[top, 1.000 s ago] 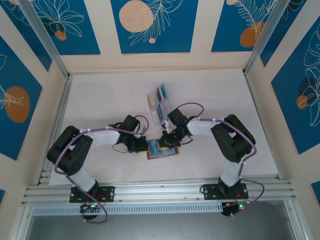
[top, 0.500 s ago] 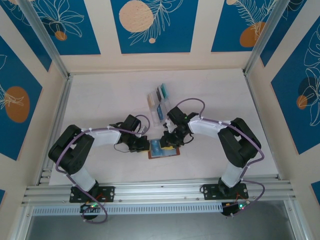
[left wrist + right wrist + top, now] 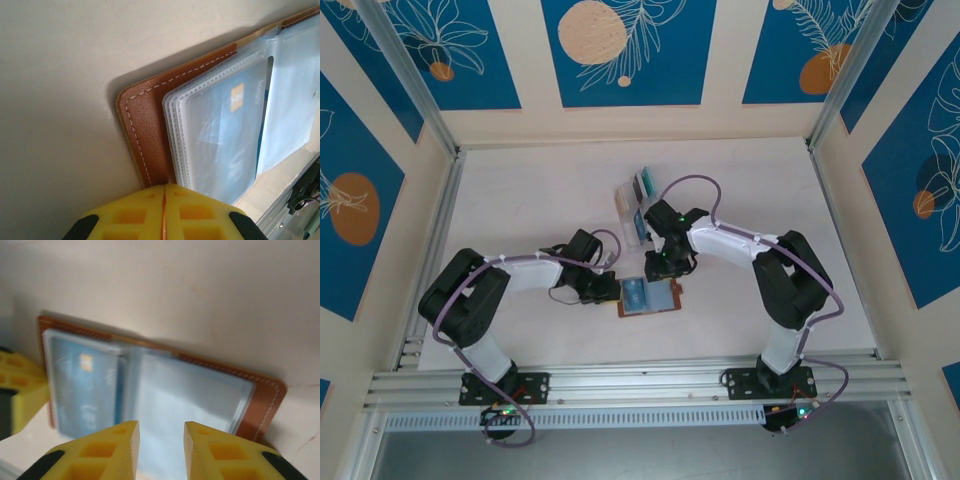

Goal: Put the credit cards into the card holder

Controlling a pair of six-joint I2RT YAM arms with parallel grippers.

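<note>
Partway there, I'd say; the card holder lies open on the surface between the two arms, and one blue card already sits in a clear sleeve on its left page; the right page looks empty. As far as I can tell, the left hand is clamped shut on the brown cover's edge; the right hand hovers just over the holder, fingers apart, carrying nothing. More cards wait in the clear rack behind; those are what's left.
</note>
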